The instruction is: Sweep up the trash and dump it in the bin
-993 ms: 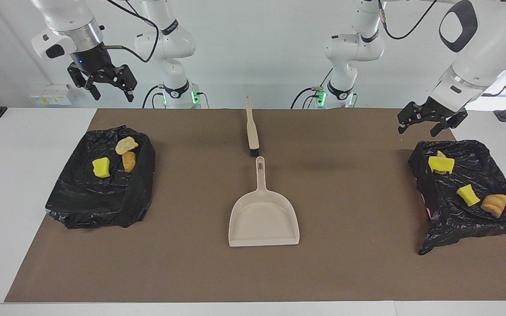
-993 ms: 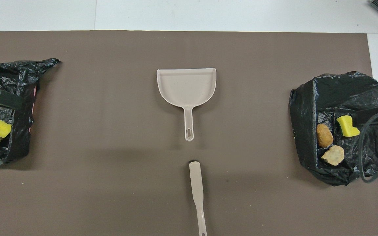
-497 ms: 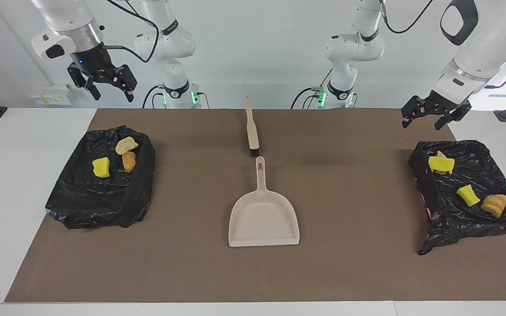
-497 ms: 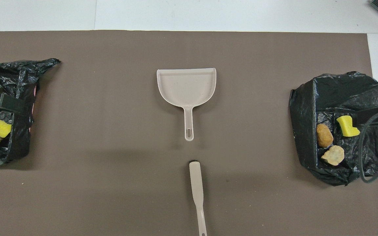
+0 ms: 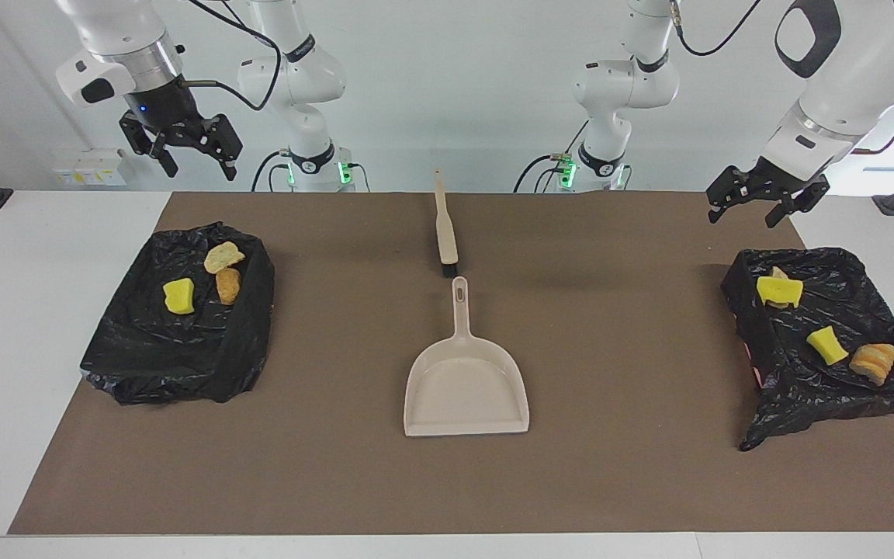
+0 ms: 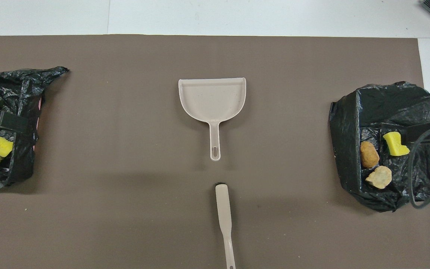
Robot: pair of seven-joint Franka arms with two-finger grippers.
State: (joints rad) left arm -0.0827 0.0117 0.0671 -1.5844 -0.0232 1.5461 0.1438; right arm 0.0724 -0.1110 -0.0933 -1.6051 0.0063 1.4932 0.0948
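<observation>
Facing view, largest first: brown mat (image 5: 618, 466); two black-bagged bins, one (image 5: 175, 318) at the right arm's end holding three trash pieces (image 5: 178, 296), one (image 5: 827, 341) at the left arm's end holding four (image 5: 827, 345); beige dustpan (image 5: 466, 384) mid-mat, empty. Brush (image 5: 445, 229) lies nearer the robots, its long axis in line with the pan handle (roughly midway between the arms). Right gripper (image 5: 183, 151) and left gripper (image 5: 765, 203) hang raised, jaws spread, holding nothing, each by its own bin.

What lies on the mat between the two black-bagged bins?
Between the bins, the facing view shows only the dustpan and the brush, both mid-mat.
</observation>
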